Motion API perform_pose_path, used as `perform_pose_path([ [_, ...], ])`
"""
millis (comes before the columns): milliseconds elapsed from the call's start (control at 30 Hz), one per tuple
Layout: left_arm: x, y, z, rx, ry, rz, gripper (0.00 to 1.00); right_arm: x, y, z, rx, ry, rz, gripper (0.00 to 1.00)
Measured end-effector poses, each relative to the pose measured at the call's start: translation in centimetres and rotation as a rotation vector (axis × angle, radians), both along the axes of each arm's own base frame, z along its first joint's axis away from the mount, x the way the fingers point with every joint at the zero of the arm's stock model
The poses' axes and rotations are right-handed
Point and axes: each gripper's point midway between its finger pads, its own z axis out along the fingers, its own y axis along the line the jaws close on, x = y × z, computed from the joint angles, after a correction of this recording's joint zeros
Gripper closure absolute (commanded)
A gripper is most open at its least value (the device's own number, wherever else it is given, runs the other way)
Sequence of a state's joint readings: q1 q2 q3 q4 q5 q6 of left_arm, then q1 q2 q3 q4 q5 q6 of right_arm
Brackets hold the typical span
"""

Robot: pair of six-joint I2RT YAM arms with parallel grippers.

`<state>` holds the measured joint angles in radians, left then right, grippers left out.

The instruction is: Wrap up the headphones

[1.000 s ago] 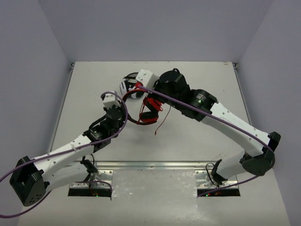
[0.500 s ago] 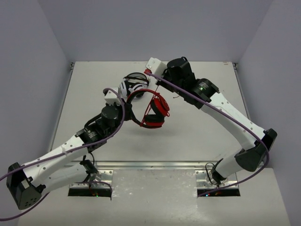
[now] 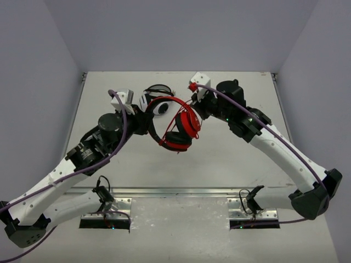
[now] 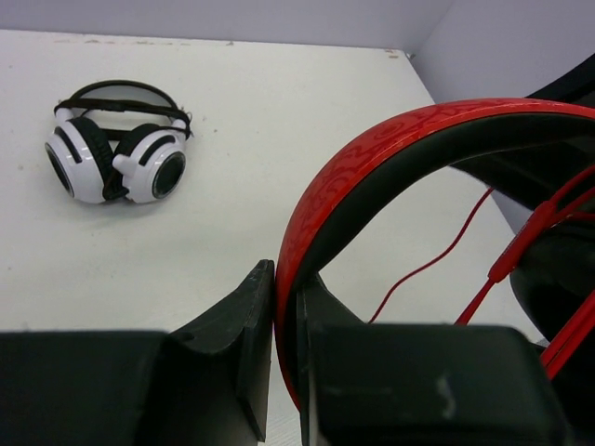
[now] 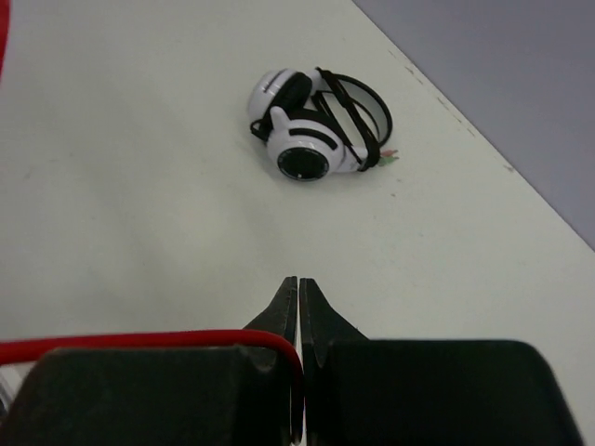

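Looking from the top cam first, we couldn't make out either set of fingertips: the left wrist and the red band covered one, the right wrist block covered the other. The white-and-black headphones (image 5: 316, 130) lay toward the far edge of the bench (image 3: 236, 159), abt mid-width. From above they were half hidden behind the red band and the left arm. Both wrist cams showed them whole, lying on the bench, well apart from both grippers.

The left wrist cam cut off most of the headphones (image 3: 189, 121): only the arc of the headband and a dark bit of one cup at the right edge showed. The left gripper (image 4: 285, 283) had its fingers clamped on that headband, one each side of the red strip. From above the red set sat over the far half of the bench, near the middle, betw. the two wrists and just in front of the white pair. We couldn't tell whether its lower cup touched the bench.

The right gripper (image 5: 298, 283) had its fingers pressed together, and the cord (image 5: 139, 340) ran in from the left edge to the seam betw. them, so it was pinched there. Only that short run showed in the right wrist cam. The cord's loops near the cups were too thin to follow from above.

Count: 2 arms, 2 grippers, 2 pairs of headphones (1 red, 1 white-and-black), 1 cord.
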<state>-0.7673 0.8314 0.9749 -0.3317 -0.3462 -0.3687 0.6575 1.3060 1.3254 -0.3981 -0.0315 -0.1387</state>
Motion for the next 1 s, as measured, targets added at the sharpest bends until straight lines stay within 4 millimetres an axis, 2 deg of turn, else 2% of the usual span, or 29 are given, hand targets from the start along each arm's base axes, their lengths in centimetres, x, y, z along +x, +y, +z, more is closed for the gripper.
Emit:
perform_pose_path([
  [267,-0.9,-0.2,6.0,-0.093,-0.047,-0.034,1.0,-4.2,2.6,2.5,0.325,0.002,0.153,0.99],
  [433,-1.2,-0.1,7.5,-0.156,-0.045,-0.022,1.0,-5.5,3.8,3.2,0.471,0.015,0.212,0.99],
  [667,-1.1,0.5,9.1,-0.24,-0.045,0.028,1.0,-6.4,5.5,1.0,0.556,0.109,0.258,0.99],
  [867,-1.2,3.0,11.8,-0.384,-0.097,0.14,1.0,-8.2,6.8,-2.0,0.545,0.187,0.286,0.99],
  [1000,-1.3,4.7,13.3,-0.474,-0.123,0.215,1.0,-10.0,8.3,-3.0,0.526,0.208,0.324,0.99],
])
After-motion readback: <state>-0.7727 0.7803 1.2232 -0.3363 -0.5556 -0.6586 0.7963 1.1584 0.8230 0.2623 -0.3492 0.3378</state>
